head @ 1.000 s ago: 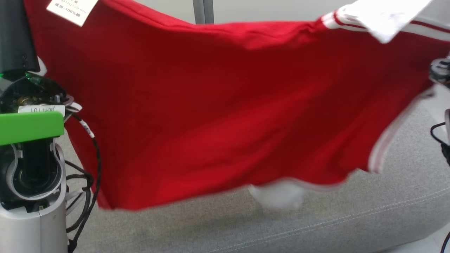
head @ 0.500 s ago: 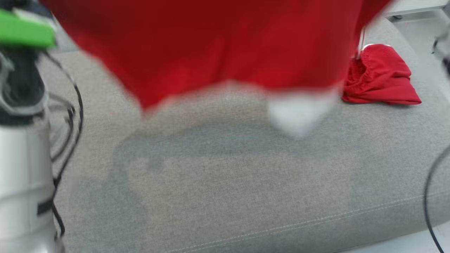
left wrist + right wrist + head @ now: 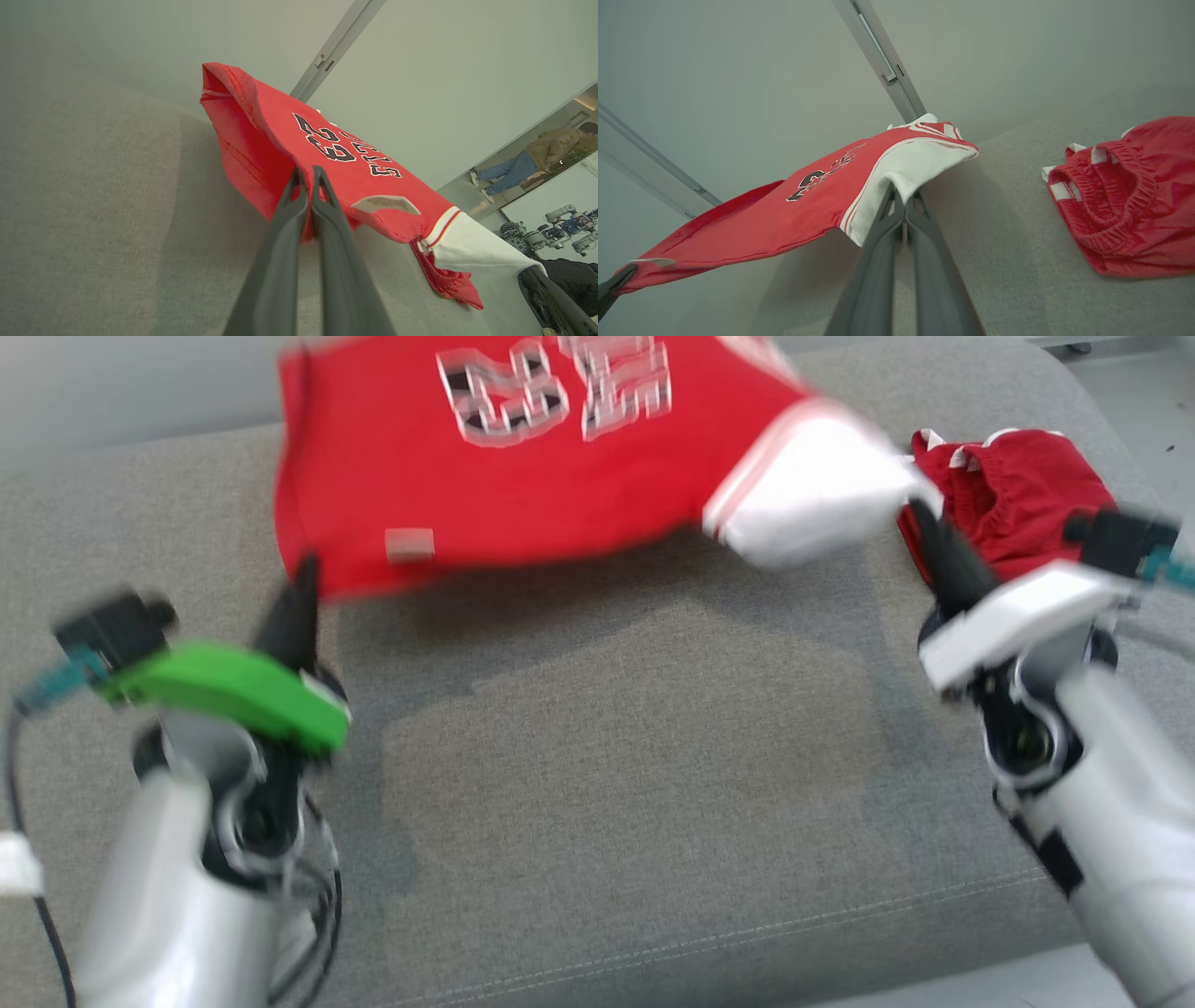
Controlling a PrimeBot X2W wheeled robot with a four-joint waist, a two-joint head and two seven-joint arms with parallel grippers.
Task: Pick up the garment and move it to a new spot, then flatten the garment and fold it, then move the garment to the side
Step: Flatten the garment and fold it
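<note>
While the garment (image 3: pixel 523 476) hangs above the couch (image 3: pixel 607 775), left hand (image 3: pixel 303 574) and right hand (image 3: pixel 922 518) clench its edges.

Cushion (image 3: pixel 597 784) open beneath garment (image 3: pixel 560 495); red shorts (image 3: pixel 1018 490) crowd right.

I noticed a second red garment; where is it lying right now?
The crumpled red shorts lie on the grey cushion at the head view's upper right, just beyond the right gripper and beside the held jersey.

Jersey (image 3: pixel 523 476) stretched above the cushion (image 3: pixel 607 756): left gripper (image 3: pixel 306 571) at its left corner, right gripper (image 3: pixel 921 515) at its right sleeve, shorts (image 3: pixel 1018 495) lying just right of it.
</note>
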